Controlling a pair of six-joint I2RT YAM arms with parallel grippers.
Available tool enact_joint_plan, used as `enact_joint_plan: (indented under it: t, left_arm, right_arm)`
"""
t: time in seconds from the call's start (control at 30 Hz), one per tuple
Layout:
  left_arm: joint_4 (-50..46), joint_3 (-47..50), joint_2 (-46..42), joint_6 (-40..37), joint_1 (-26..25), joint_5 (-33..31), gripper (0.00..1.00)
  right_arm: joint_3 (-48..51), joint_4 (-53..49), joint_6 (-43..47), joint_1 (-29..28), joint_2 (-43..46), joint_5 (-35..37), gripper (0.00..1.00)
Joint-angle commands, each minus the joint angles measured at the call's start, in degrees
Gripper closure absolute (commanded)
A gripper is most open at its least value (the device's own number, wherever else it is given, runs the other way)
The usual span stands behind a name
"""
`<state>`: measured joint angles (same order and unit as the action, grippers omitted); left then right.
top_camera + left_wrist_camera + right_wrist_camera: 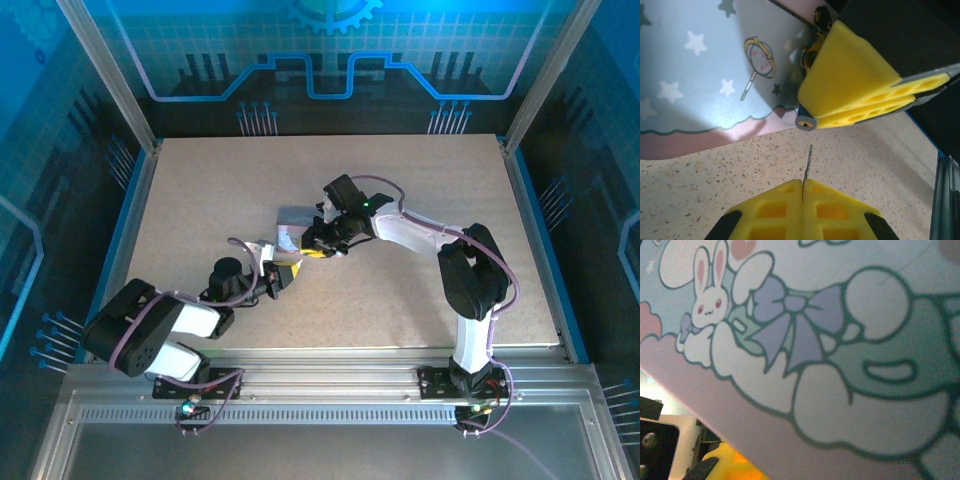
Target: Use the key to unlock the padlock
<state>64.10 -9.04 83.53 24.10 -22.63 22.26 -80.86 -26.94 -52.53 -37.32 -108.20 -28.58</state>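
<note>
Just beside tin point(700, 65), holding key point(809, 162) in shut left tool point(802, 186), padlock point(805, 123) pinched in narrow right tool point(820, 116); could bend or drop key if misaligned.

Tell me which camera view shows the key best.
Left wrist view: the key stands out as a thin dark sliver from the shut left jaws, over the table. In the top view it is too small to tell. The right wrist view looks closely at the tin.
</note>
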Motion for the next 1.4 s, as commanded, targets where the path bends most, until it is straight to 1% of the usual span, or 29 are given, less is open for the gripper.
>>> enact_joint_plan:
  t: [0.0, 0.17, 0.27, 0.73, 1.17, 1.37]
  left_arm:
    - [7.4, 0.7, 2.0, 1.7, 0.5, 1.6, 1.00]
    - [14.0, 1.0, 6.2, 4.2, 1.5, 2.7, 1.00]
    - [16.1, 0.8, 8.1, 4.8, 1.6, 2.6, 1.00]
    - [16.1, 1.4, 7.0, 4.4, 1.6, 4.1, 1.00]
    - [16.0, 1.0, 6.0, 5.1, 1.7, 3.0, 1.00]
    - [14.1, 0.7, 4.6, 4.9, 1.8, 2.7, 1.00]
  right_arm:
    - [0.6, 2.4, -0.9, 0.5, 3.4, -2.4, 1.00]
    - [1.0, 2.4, -0.8, 0.6, 3.7, -2.1, 1.00]
    - [1.1, 2.4, -0.8, 0.6, 3.6, -2.0, 1.00]
    - [1.3, 2.4, -1.1, 0.7, 3.9, -1.0, 1.00]
    - [2.4, 2.5, -1.0, 0.6, 4.1, -1.0, 1.00]
    - [2.8, 3.2, -1.4, 0.5, 4.1, -1.2, 1.00]
